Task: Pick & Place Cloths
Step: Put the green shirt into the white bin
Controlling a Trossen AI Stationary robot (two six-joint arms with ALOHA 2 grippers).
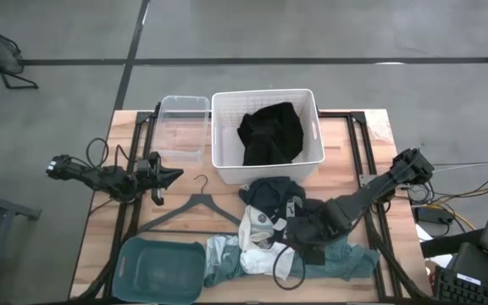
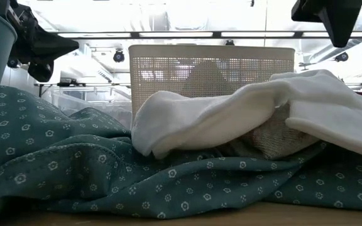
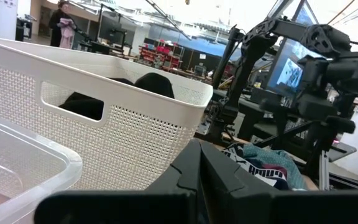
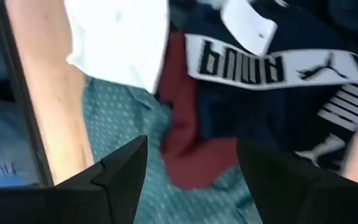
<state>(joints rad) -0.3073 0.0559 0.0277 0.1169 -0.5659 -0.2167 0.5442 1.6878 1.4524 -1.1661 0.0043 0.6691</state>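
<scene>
A pile of cloths lies on the table's near right part: a teal-green one at the bottom, white-grey ones on it, and a black one with white print. A small maroon one lies between them. Another black cloth sits inside the white basket. My right gripper is open just above the pile, its fingers on either side of the maroon cloth. My left gripper waits shut at the table's left, pointing at the basket.
A clear plastic bin stands left of the basket. A black hanger lies left of the pile, and a teal tub sits at the near left corner. A black cable loop hangs from my right arm above the pile's near edge.
</scene>
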